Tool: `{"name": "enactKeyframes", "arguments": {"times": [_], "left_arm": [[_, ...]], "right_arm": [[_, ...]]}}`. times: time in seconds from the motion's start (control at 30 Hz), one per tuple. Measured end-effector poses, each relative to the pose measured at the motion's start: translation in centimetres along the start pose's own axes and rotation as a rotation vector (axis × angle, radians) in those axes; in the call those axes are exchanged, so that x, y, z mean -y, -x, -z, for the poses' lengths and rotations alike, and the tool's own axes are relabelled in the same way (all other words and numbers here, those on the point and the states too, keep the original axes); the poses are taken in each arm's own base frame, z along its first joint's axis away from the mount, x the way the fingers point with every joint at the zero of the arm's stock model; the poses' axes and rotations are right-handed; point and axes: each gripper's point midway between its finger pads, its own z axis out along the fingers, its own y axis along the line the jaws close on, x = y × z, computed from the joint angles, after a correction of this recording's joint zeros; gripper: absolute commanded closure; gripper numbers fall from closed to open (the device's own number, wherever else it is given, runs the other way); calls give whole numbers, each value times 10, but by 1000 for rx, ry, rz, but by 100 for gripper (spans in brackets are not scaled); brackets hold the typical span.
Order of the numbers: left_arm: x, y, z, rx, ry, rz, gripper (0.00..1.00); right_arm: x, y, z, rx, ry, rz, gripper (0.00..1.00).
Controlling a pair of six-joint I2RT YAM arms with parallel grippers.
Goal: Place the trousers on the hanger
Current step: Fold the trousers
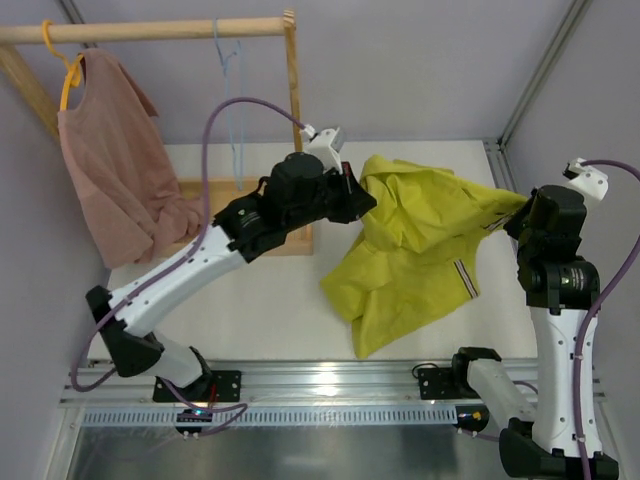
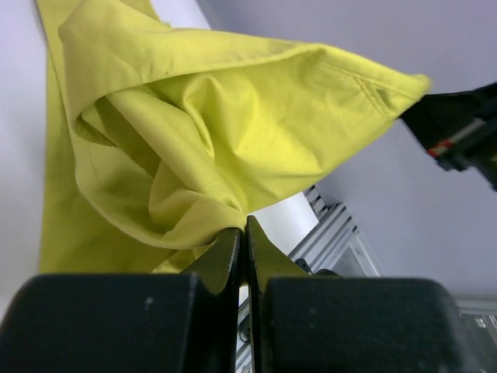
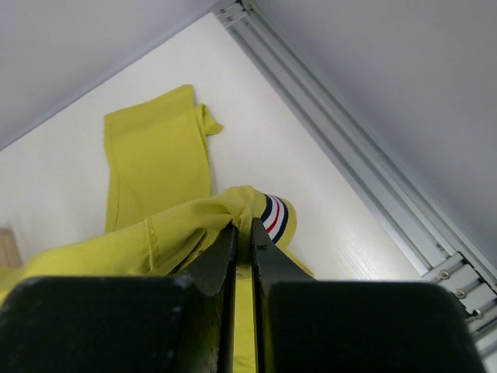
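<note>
The yellow-green trousers (image 1: pixel 420 250) hang stretched between my two grippers above the table, and their lower part drapes onto the white surface. My left gripper (image 1: pixel 362 195) is shut on a bunched fold at the trousers' left end (image 2: pixel 233 101), with its tips (image 2: pixel 245 225) pinched together on the cloth. My right gripper (image 1: pixel 515 215) is shut on the right end beside the striped trim (image 3: pixel 273 216), and cloth shows between its tips (image 3: pixel 243 229). The light-blue hanger (image 1: pixel 232 100) hangs from the wooden rail at the back, left of both grippers.
A wooden rack with a top rail (image 1: pixel 150 30), a post (image 1: pixel 293 90) and a base (image 1: pixel 200 190) stands at the back left. It carries a dusty-pink shirt (image 1: pixel 115 170) on a yellow hanger (image 1: pixel 65 70). Aluminium rails run along the front (image 1: pixel 330 380) and right (image 3: pixel 349 155) edges.
</note>
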Motion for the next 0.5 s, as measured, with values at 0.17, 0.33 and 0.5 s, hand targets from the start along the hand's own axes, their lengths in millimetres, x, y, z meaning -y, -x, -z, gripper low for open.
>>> {"name": "enactKeyframes", "arguments": {"times": [0.17,0.33,0.5], "left_arm": [[27,13,71,95,-13,-50,100],[14,-32,56,6,13,-66,100],[-19,-116,-12,-194,48,-29,79]], "right_arm": [[-14,-3,5,-27,84,-11,96],[12,0,4,-34,-72,22,96],[49,13,11,22,-273,49,96]]}}
